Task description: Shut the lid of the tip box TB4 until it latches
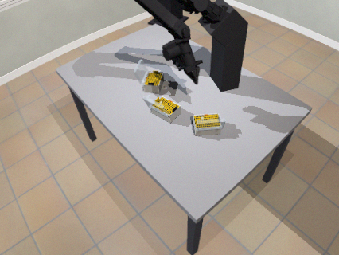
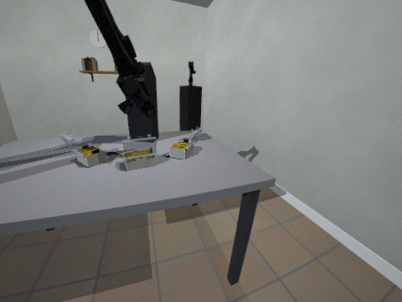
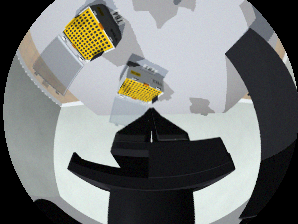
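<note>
Three tip boxes with yellow tips stand on the grey table [image 1: 119, 131]: a back one [image 1: 153, 80], a middle one [image 1: 165, 107] and a right one [image 1: 207, 123]. The back box has a clear lid [image 1: 140, 66] tipped open to the upper left. The right box's top looks yellow, with its tips showing. The labels are too small to read. In the exterior view the boxes stand in a row: one [image 2: 91, 155], another [image 2: 138, 159] and a third [image 2: 181, 148]. My gripper [image 1: 196, 78] [image 3: 151, 111] is shut on nothing. It hangs above the table, to the right of the back box and apart from all the boxes. The wrist view shows two boxes below it, one [image 3: 89, 32] farther off and one [image 3: 140, 86] nearer.
A tall black pillar [image 1: 227, 48] [image 2: 143, 101] stands at the back of the table, close to the right of the gripper. Arm shadows cross the table top. A second dark stand [image 2: 190, 108] is behind the table in the exterior view.
</note>
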Tool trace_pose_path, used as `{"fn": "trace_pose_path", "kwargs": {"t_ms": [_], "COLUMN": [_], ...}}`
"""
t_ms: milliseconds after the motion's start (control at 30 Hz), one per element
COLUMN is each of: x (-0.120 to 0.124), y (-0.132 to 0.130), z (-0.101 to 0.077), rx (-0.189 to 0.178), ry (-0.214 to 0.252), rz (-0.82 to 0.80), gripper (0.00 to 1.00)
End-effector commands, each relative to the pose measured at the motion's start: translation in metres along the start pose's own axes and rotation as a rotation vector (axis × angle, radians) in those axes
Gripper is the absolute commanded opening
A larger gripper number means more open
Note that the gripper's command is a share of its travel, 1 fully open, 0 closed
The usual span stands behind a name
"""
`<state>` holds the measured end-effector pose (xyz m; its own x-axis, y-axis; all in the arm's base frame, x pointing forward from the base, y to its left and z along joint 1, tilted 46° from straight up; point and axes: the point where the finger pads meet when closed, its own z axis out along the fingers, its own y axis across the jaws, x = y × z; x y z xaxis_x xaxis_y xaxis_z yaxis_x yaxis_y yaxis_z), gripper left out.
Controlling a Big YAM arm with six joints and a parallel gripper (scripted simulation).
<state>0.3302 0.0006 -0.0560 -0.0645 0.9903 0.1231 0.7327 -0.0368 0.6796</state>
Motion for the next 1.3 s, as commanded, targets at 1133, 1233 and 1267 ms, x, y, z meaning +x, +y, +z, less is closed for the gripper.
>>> {"fn": "trace_pose_path", "kwargs": {"t_ms": [1133,1233,1267], "x": [0.006,0.007,0.007], "y": [0.005,0.005,0.005], "z": [-0.002,-0.002,-0.002], "rx": [0.182,0.207,0.215], "ry": [-0.163,-0.186,-0.193], "rz": [-0.734,-0.829,-0.860], "gripper": [0.00,0.00,0.00]}}
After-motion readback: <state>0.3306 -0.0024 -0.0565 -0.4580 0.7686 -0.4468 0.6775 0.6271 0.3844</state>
